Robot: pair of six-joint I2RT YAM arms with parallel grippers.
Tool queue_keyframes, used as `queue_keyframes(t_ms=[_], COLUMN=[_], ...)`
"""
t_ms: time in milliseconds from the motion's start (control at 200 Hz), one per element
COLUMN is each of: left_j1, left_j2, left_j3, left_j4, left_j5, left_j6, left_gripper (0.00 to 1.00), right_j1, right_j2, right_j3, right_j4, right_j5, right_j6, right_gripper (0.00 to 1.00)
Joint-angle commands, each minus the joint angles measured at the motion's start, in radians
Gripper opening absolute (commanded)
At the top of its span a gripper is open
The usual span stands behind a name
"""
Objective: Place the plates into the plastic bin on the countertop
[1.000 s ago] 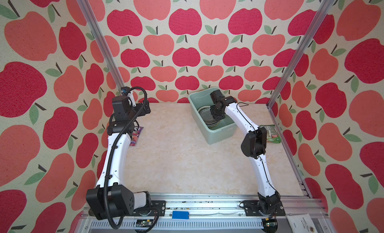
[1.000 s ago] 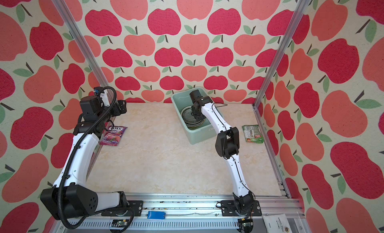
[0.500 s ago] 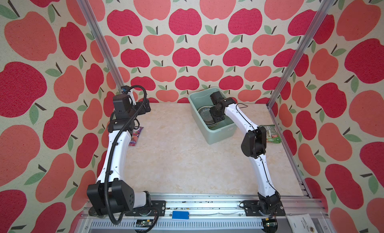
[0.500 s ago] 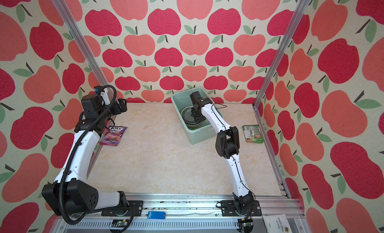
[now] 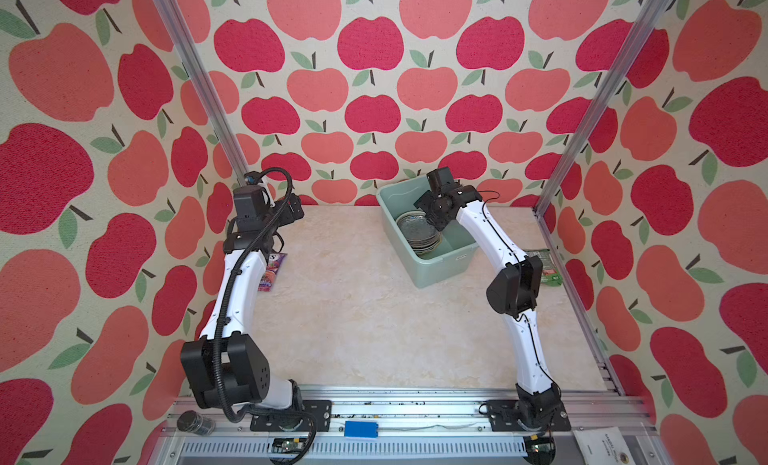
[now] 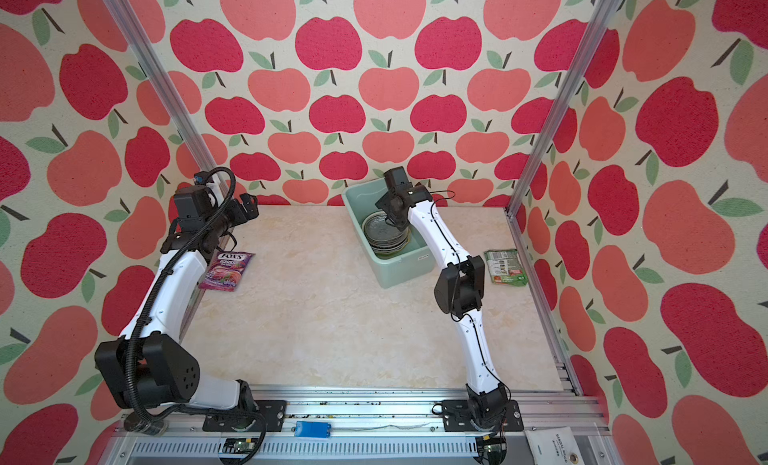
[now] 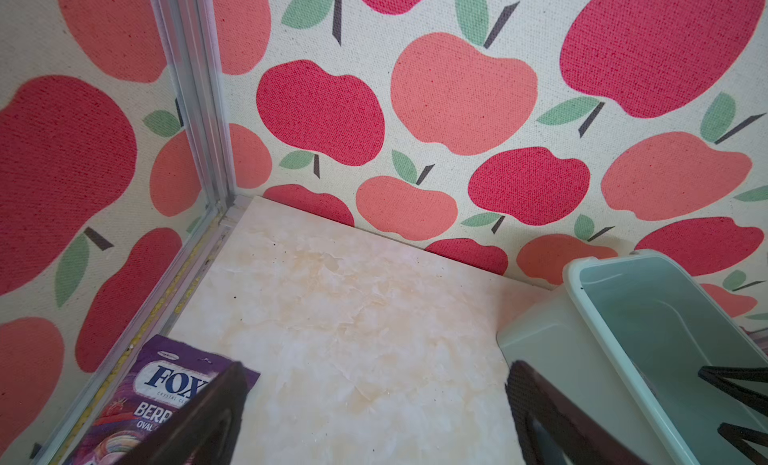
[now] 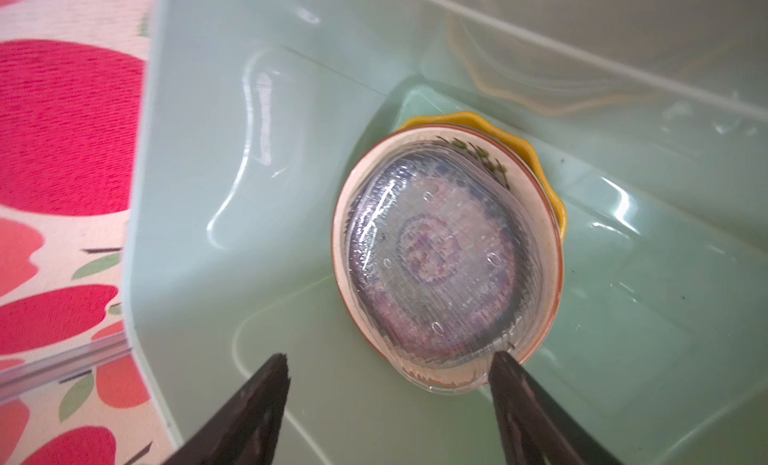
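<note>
Right jaws: spread wide and empty; the right gripper [image 8: 390, 357] hangs inside the plastic bin [image 8: 208, 151], with one fingertip [image 8: 505, 361] by the stack's rim.
Left jaws: spread and empty; the left gripper [image 7: 376, 367] hovers above the countertop [image 5: 365, 309] near its far left corner.
Plates [image 8: 444, 255]: stacked in the bin, clear glass on top, then blue-patterned, cream and yellow scalloped.
Bin: at the back of the countertop.
Purple packet [image 6: 226, 269]: beside the left arm.
Green packet [image 6: 505, 267]: at the right edge.

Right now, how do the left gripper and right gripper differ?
Left gripper hangs over bare countertop; right gripper reaches into the plastic bin. Left gripper is near the purple packet; right gripper sits by the stacked plates, clear glass on top. Both open, empty.
</note>
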Motion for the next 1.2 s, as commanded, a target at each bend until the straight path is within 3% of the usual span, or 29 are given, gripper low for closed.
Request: queue_keyframes(t_ms=[0, 160, 315, 560, 795, 1000, 1196], left_j1=[0.000, -0.001, -0.002, 0.012, 0.027, 0.031, 0.051], left_j2=[0.031, 0.072, 0.092, 0.066, -0.023, -0.122, -0.142], left_j3=[0.032, 0.022, -0.007, -0.153, -0.397, -0.637, -0.708], left_j4=[0.070, 0.131, 0.161, 0.202, 0.237, 0.379, 0.391], left_j5=[0.000, 0.051, 0.054, -0.012, -0.095, -0.191, -0.196], left_j6=[-0.069, -0.135, -0.137, -0.113, -0.014, 0.064, 0.083], left_gripper=[0.99, 0.99, 0.99, 0.99, 0.99, 0.99, 0.99], right_j1=[-0.001, -0.002, -0.056, -0.312, -0.513, -0.563, -0.565], right_j2=[-0.084, -0.209, -0.444, -0.741, -0.926, -1.090, -1.162], right_j3=[0.029, -0.085, -0.447, -0.980, -1.367, -1.707, -1.918], right_j4=[0.118, 0.260, 0.499, 0.822, 0.925, 1.103, 1.171], right_j5=[-0.028, -0.127, -0.142, -0.151, -0.086, -0.036, -0.012], right_j6=[-0.324, -0.692, -0.893, -0.852, -0.871, -0.972, -0.982], right_gripper=[0.79, 0.78, 0.75, 0.70, 0.70, 0.69, 0.70])
